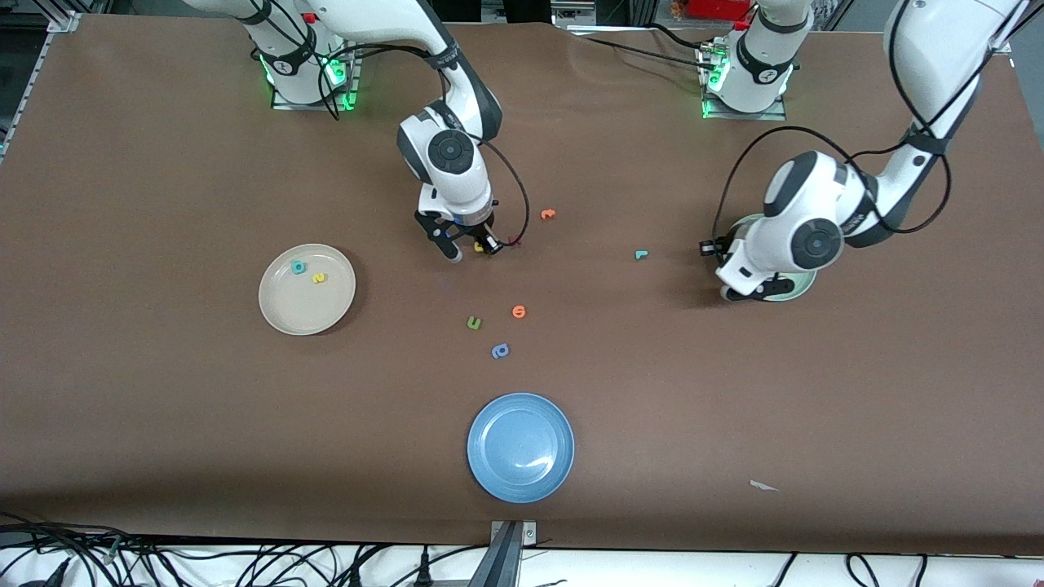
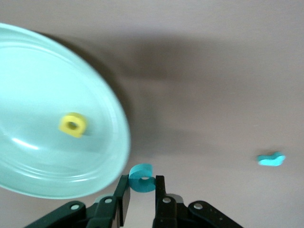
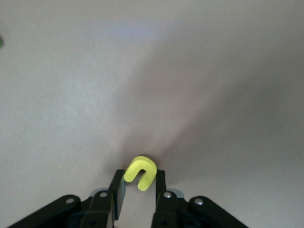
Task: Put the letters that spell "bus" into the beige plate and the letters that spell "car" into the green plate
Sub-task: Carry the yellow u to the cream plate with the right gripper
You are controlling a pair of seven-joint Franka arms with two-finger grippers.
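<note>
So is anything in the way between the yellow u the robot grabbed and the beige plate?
Nothing visible. The right gripper is shut on the yellow u, and only bare brown table lies between it and the beige plate.

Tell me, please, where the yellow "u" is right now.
The yellow "u" is pinched in the right gripper, low over the table's middle, beside the dark red letter.

A wide brown table [image 1: 163, 408] fills the view, cables [image 1: 245, 562] trailing along its edge.
</note>
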